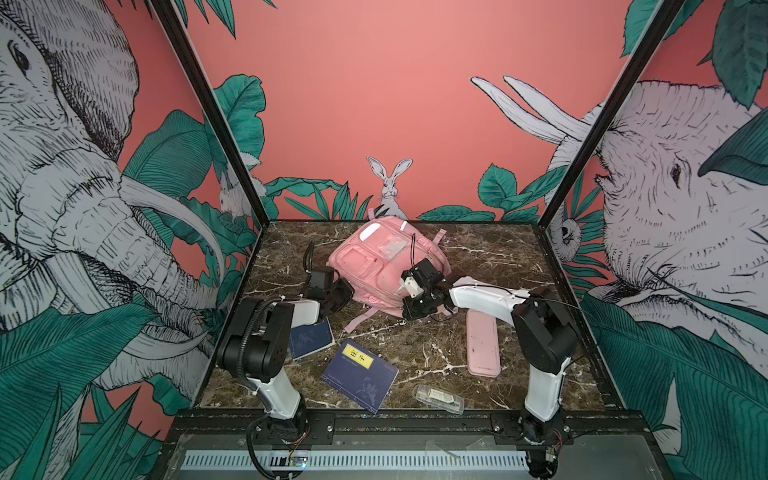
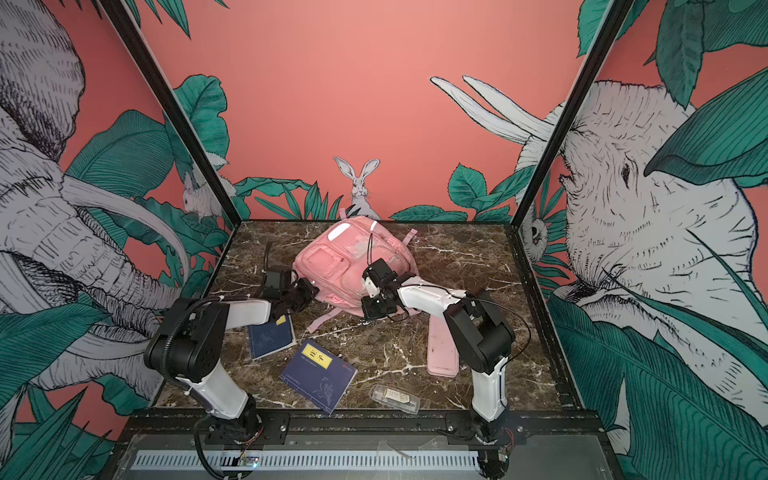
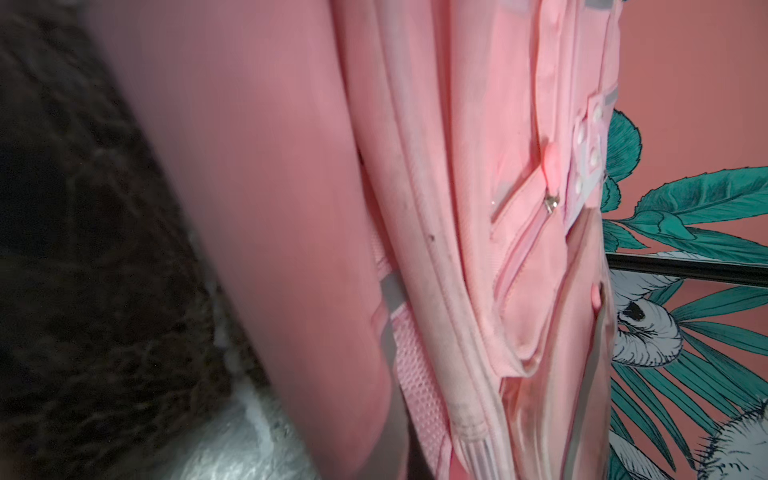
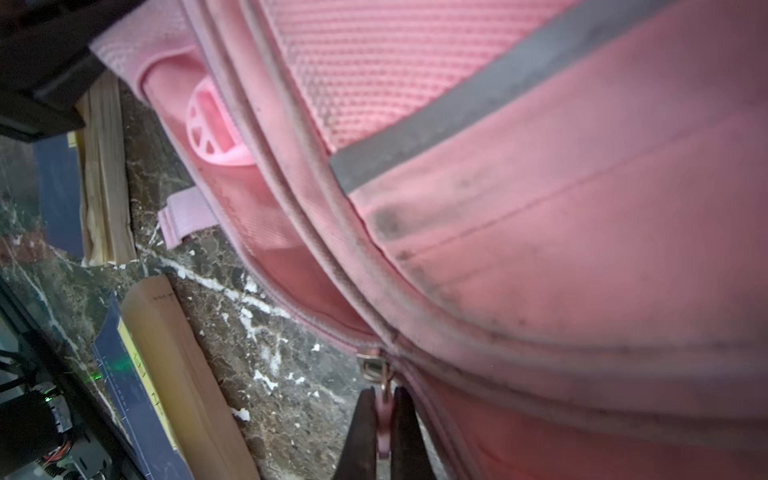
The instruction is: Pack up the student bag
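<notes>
The student bag, a large pink backpack with silver strips, lies front up at the back middle of the marble table. My right gripper is shut on the pink zipper pull at the bag's near lower edge, just below the metal slider. In both top views that gripper sits against the bag's front right corner. My left gripper presses against the bag's near left side. Its fingers are hidden in the left wrist view, which is filled by pink fabric.
Two navy books lie at the front left, one half under my left arm, the other bearing a yellow label. A flat pink pencil case lies under my right arm. A clear plastic box rests near the front edge.
</notes>
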